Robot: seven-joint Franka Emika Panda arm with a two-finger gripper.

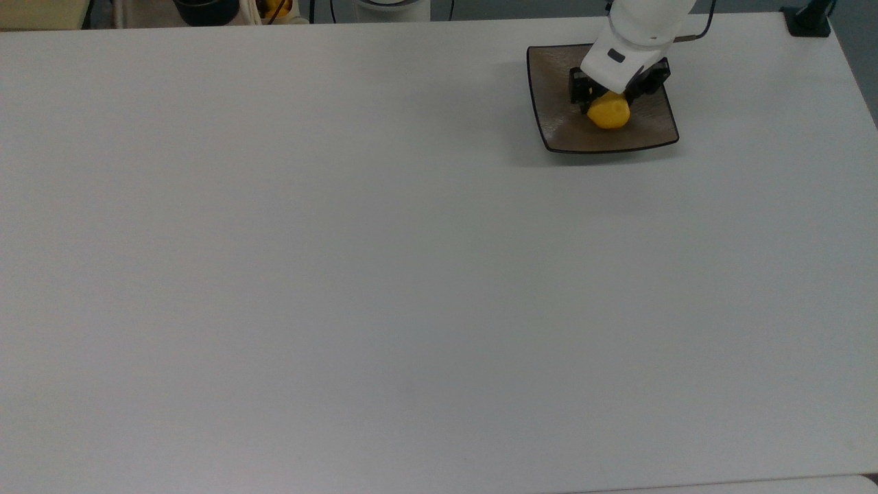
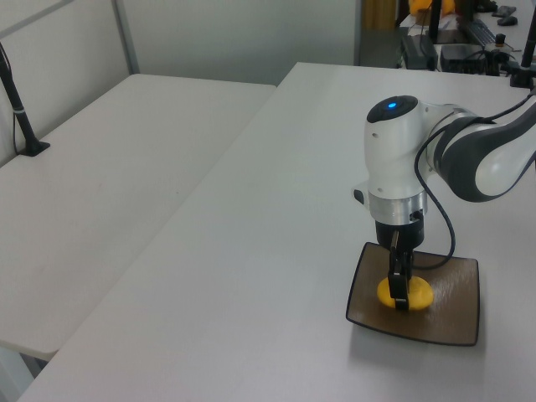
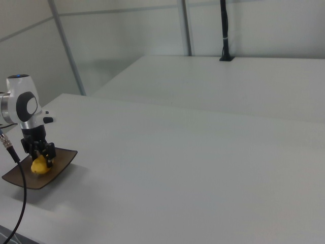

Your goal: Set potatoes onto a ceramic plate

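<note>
The yellow potato [image 1: 609,112] sits low over the middle of the square brown ceramic plate [image 1: 559,127], at the top view's upper right. My gripper [image 1: 612,96] comes straight down on it and is opening around the potato, black fingers on either side. In the left view the potato [image 2: 415,295] rests at or just above the plate [image 2: 452,322] with a finger [image 2: 398,285] in front of it. In the right view the gripper [image 3: 40,155] is around the potato [image 3: 38,167] over the plate [image 3: 20,179] at the table's near left corner.
The white table [image 1: 343,274] spreads wide toward the top view's left and bottom. A second white table [image 2: 100,193] adjoins in the left view. A black post base [image 1: 809,20] stands at the top view's upper right corner.
</note>
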